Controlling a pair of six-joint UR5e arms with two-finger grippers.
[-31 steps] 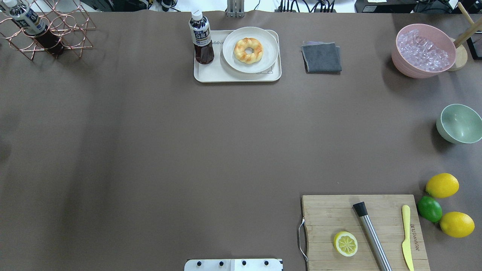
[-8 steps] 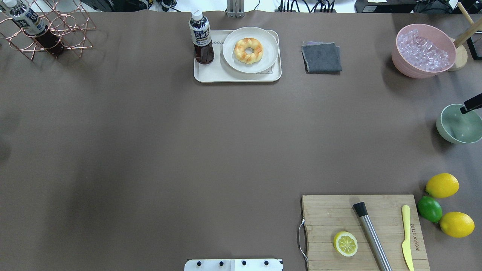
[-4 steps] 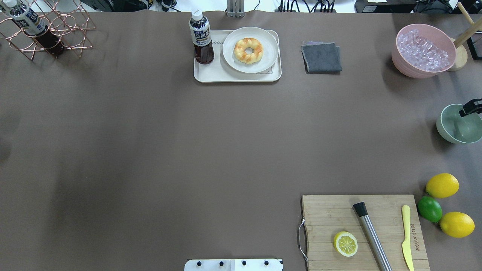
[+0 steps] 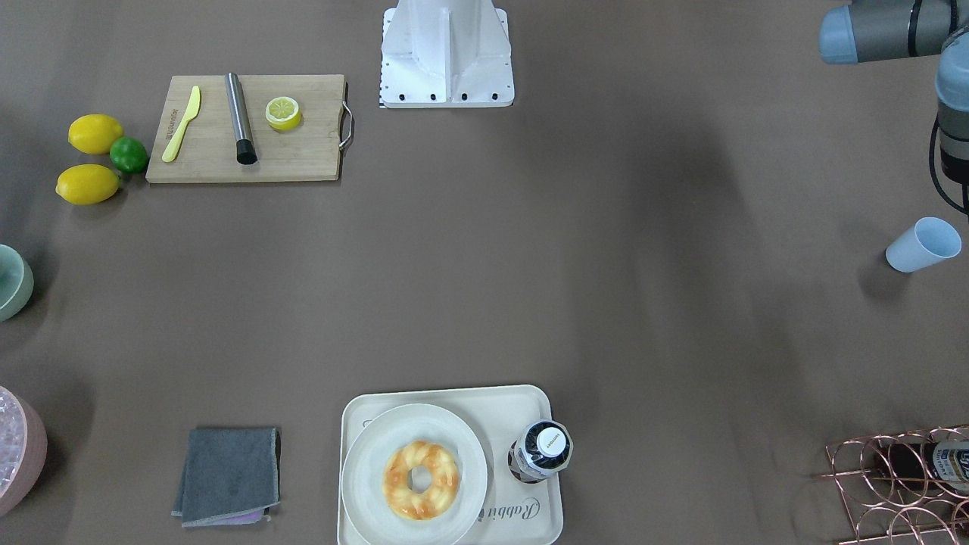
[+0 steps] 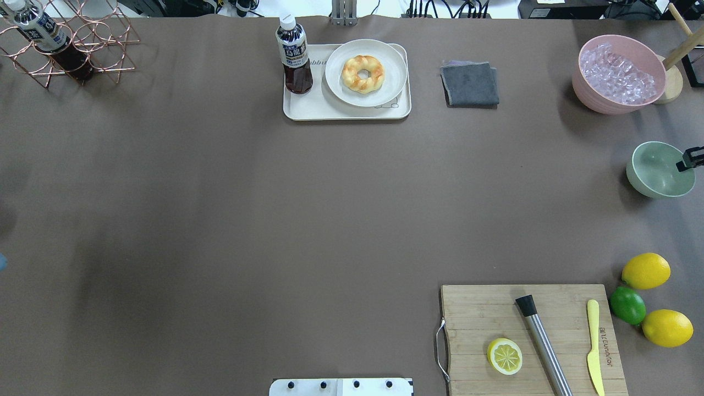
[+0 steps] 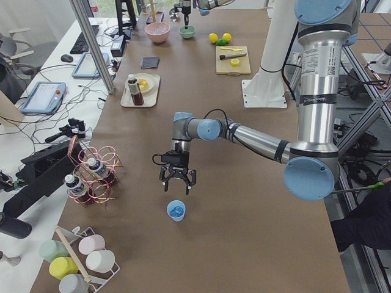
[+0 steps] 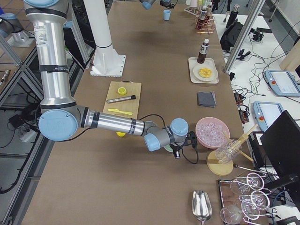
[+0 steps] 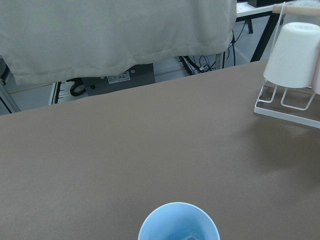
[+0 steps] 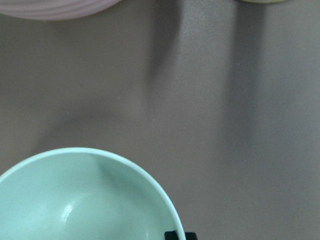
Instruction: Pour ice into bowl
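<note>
Empty mint bowl (image 5: 652, 173) at the right edge of the brown surface (image 5: 275, 220), the right pincer (image 5: 692, 159) apparently closed on its rim, while the ice (image 8: 179, 234) lies unpoured in a blue cup (image 6: 176, 210) below the left pincer (image 6: 177, 183), which is open.

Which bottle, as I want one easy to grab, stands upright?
The tray bottle, beside the doughnut plate; the rack bottles lie slanted in the copper rack.

Script "Rabbi…" on the cream tray (image 4: 546, 401); cutting board (image 4: 303, 155) engraving and bottle (image 5: 293, 55) label illegible.
</note>
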